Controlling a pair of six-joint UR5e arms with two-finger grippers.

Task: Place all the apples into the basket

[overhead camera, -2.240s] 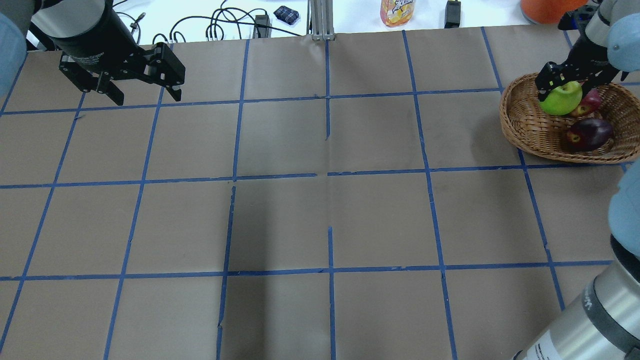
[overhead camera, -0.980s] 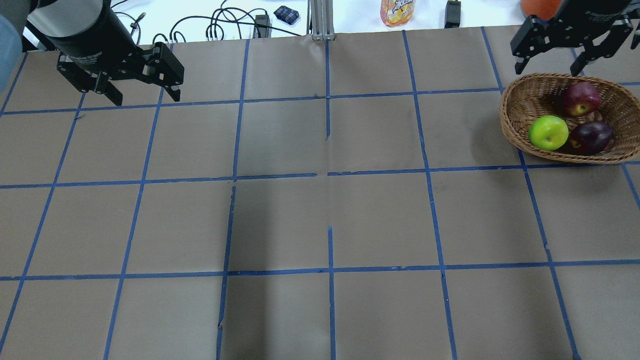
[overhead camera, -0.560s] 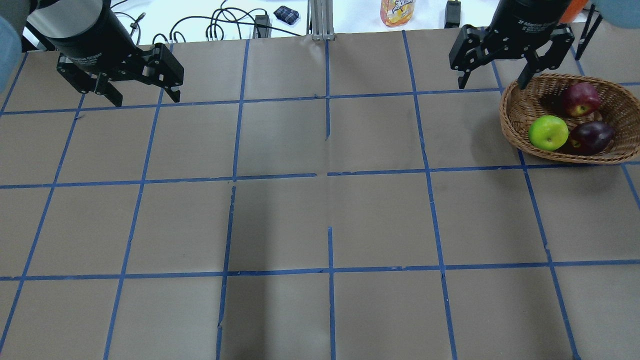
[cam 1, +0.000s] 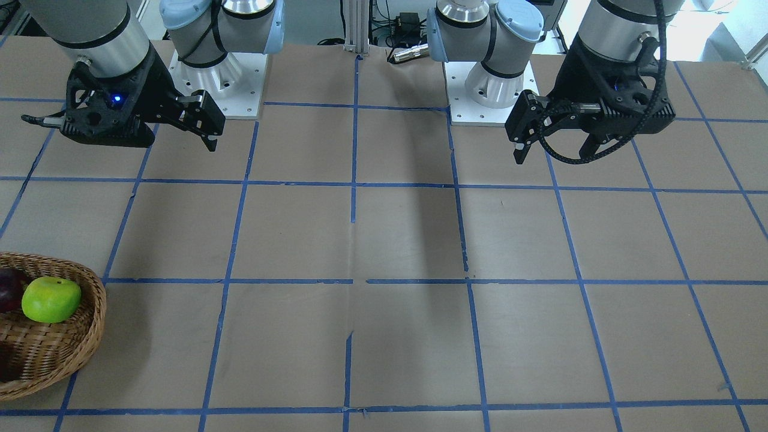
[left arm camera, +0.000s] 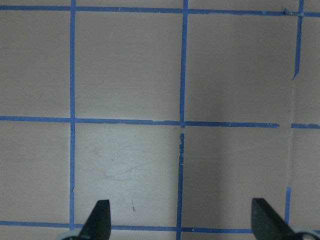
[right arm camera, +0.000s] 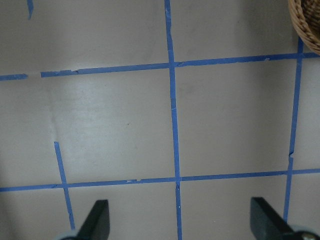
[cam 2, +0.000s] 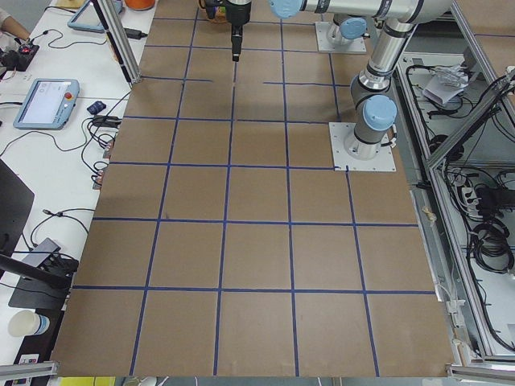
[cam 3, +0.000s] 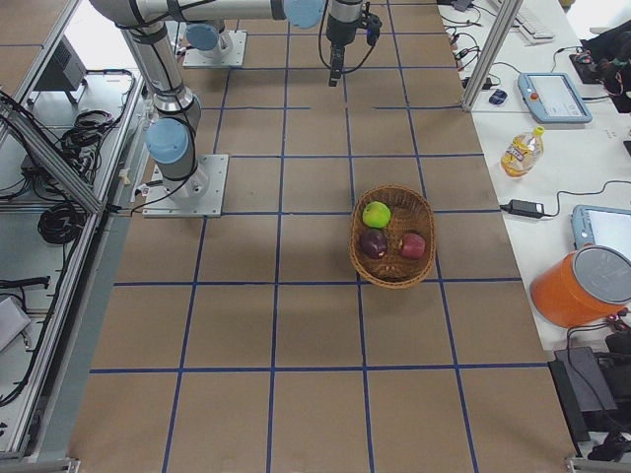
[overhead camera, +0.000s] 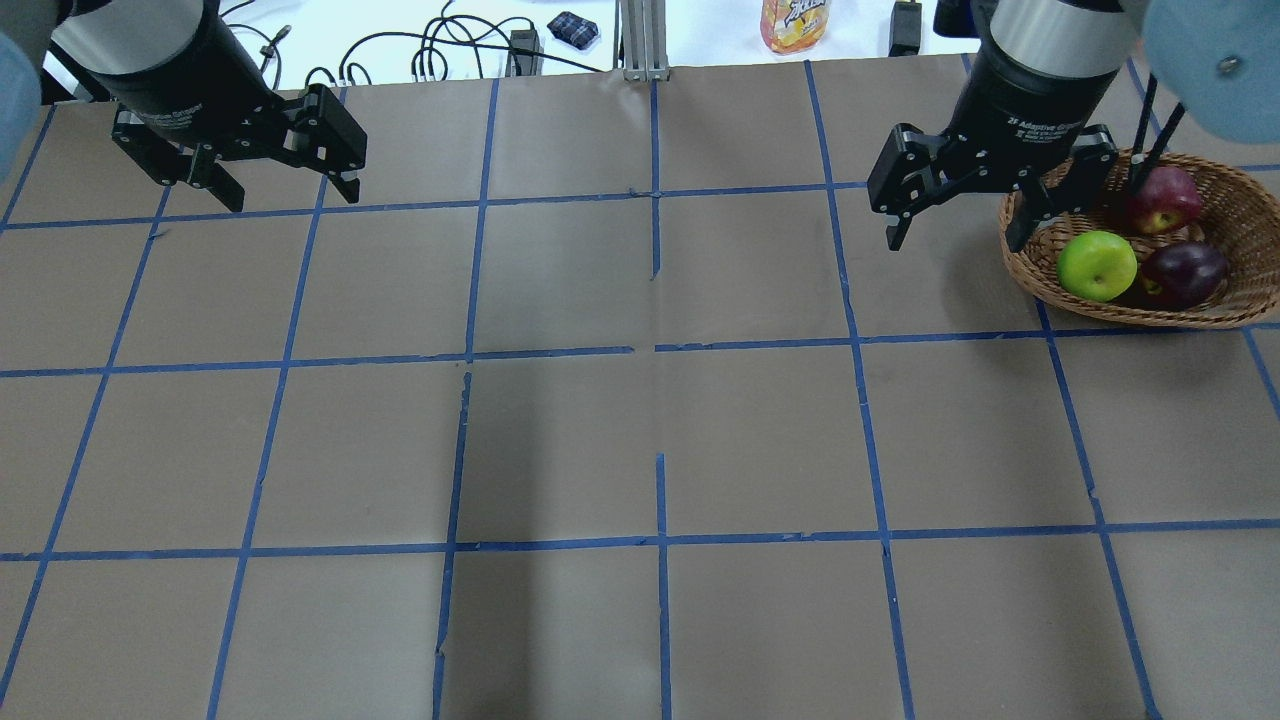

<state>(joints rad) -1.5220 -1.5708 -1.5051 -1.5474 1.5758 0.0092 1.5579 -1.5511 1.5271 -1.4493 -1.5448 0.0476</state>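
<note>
All three apples are seen inside the basket [overhead camera: 1140, 315], which is set on the table [overhead camera: 640, 430] close to its far edge, on the robot's R side. The green apple [overhead camera: 1096, 265] is lodged against the basket wall nearest the table's middle. The dark purple apple [overhead camera: 1184, 272] is placed just beside it and looks to be touching it, and the red apple [overhead camera: 1163, 198] is found behind both, toward the far edge, w/ its yellowish stem patch turned up. The R gripper [overhead camera: 952, 243] is held up in the air beside the basket, on the side toward the table's middle. Its fingers are spread wide w/ only paper seen btwn them in the wrist view, where a bit of wicker rim is caught at the top R corner. In the overhead view one finger is overlapped w/ the basket's rim, but contact can't be judged. The L gripper [overhead camera: 295, 202] is held nr the far L corner of the table, fingers also spread wide, w/ only brown paper and blue tape lines [overhead camera: 657, 347] shown below it. A juice bottle [overhead camera: 795, 25] and cables [overhead camera: 430, 55] are seen on the white bench beyond the far edge.
</note>
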